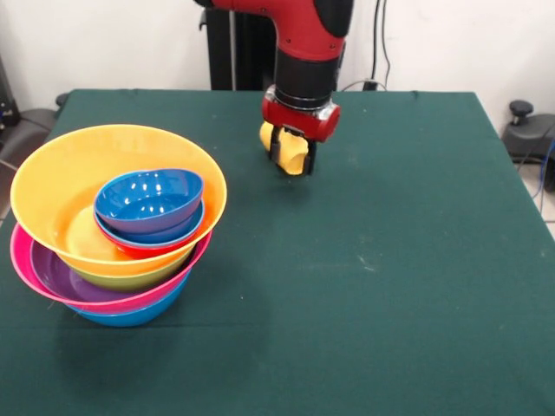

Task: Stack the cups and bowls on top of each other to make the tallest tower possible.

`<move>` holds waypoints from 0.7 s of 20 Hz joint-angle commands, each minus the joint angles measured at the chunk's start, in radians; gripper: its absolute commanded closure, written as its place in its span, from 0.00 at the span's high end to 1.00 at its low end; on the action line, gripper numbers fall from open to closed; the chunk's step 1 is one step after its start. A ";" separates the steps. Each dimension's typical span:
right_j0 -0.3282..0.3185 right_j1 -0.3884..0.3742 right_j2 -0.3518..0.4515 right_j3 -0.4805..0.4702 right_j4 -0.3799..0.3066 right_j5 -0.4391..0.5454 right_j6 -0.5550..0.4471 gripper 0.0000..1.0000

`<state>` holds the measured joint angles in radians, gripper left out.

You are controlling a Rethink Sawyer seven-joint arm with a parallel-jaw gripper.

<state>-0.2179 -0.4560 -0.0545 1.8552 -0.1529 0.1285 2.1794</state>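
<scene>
A yellow cup (pixel 292 154) is tilted on its side between the black fingers (pixel 277 144) of my gripper (pixel 293 159), which is shut on it just above the green table (pixel 390 260) at the far middle. Whether the cup touches the cloth I cannot tell. At the near left stands the tower (pixel 117 225), a nested, leaning pile of bowls. A blue bowl (pixel 130 316) is at the bottom, then pink (pixel 24 256), purple (pixel 56 270) and green (pixel 130 279). A large orange bowl (pixel 52 173) on top holds a small red bowl (pixel 143 249) and a dark blue one (pixel 147 199).
The table's right edge runs close to a black device (pixel 529 130) on the floor. Dark equipment (pixel 22 126) sits beyond the left far corner. The tower stands near the table's front left edge.
</scene>
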 commanded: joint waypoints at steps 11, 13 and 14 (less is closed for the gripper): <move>0.001 0.074 0.113 -0.062 0.024 -0.035 0.099 1.00; 0.005 0.067 0.111 -0.056 0.025 -0.036 0.103 1.00; 0.009 0.053 0.108 -0.046 0.029 -0.037 0.110 1.00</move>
<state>-0.2181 -0.4074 -0.0449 1.8548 -0.1529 0.1285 2.1794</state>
